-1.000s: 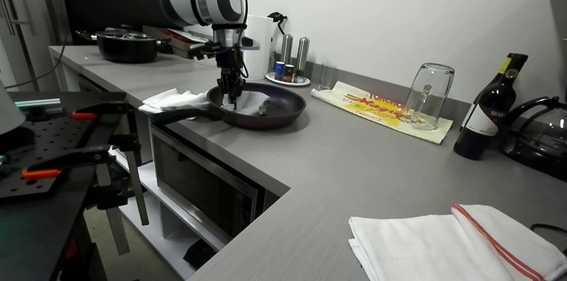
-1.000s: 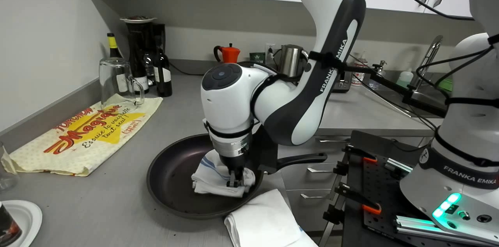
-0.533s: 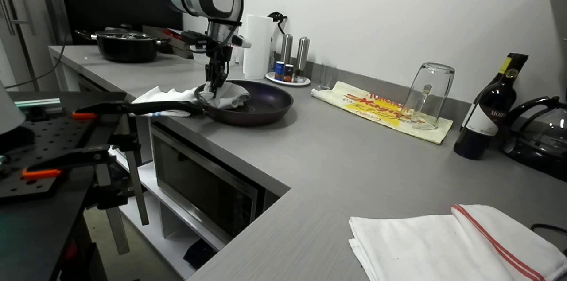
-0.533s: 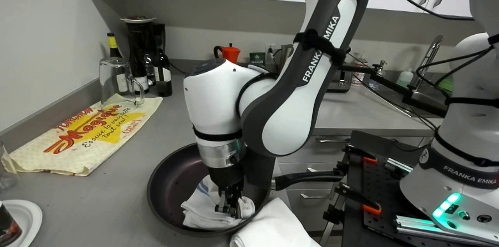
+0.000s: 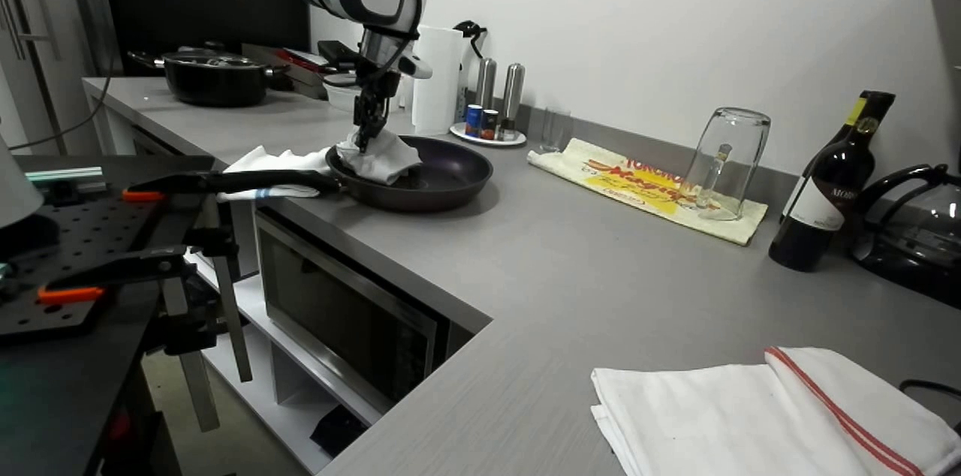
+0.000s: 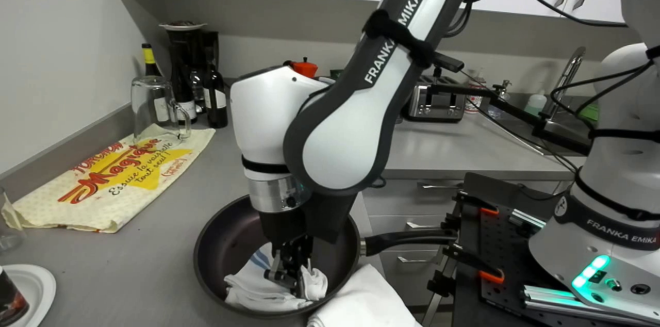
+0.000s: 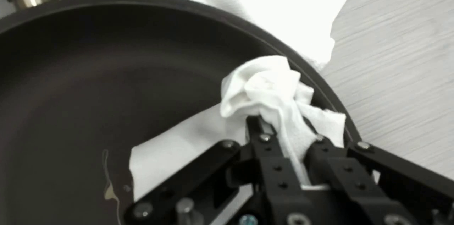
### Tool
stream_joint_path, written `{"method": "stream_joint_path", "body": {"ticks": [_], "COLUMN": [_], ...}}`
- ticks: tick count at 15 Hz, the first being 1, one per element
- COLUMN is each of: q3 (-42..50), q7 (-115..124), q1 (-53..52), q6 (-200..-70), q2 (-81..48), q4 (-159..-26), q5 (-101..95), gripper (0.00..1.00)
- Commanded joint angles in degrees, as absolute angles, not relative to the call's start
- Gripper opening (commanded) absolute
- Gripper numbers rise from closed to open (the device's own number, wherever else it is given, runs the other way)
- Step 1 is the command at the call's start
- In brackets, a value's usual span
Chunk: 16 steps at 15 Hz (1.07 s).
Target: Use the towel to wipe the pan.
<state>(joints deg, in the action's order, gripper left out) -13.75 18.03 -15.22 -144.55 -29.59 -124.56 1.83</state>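
The dark frying pan (image 5: 454,172) sits on the grey counter with its handle toward the counter edge; it also shows in an exterior view (image 6: 221,249) and the wrist view (image 7: 106,104). A white towel with blue stripes (image 6: 252,285) lies bunched inside it, near the rim; it also shows in an exterior view (image 5: 387,159) and the wrist view (image 7: 191,143). My gripper (image 7: 282,125) points down into the pan, shut on the towel, with a fold between its fingers. The gripper also shows in both exterior views (image 5: 364,140) (image 6: 291,283).
Another folded white towel (image 6: 363,301) lies against the pan, partly behind the handle in an exterior view (image 5: 270,168). A yellow printed cloth (image 5: 623,176) with an upturned glass mug (image 5: 728,161), a plate of shakers (image 5: 488,137) and a paper roll (image 5: 439,78) stand along the wall.
My gripper and the held towel have moved across the pan to near its rim. The pan has slid and turned slightly, its handle further out past the counter edge. The grip stays shut.
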Motion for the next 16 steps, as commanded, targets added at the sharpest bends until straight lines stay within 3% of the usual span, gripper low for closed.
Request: {"method": "stream_joint_path", "body": {"ticks": [1,7,16], "q3": [-16.1,-16.3,-20.5], "q7": [13.4,11.5,7.4], "q1": [-14.0,-15.1,-18.7], "q6": [-138.8,-134.8,-137.6], "q2": [-27.4,-21.0,-18.0], "q4": [-119.9,-115.3,-123.0], "q5": [8.4,9.9,10.9], "gripper": [0.03,0.03,0.03]}}
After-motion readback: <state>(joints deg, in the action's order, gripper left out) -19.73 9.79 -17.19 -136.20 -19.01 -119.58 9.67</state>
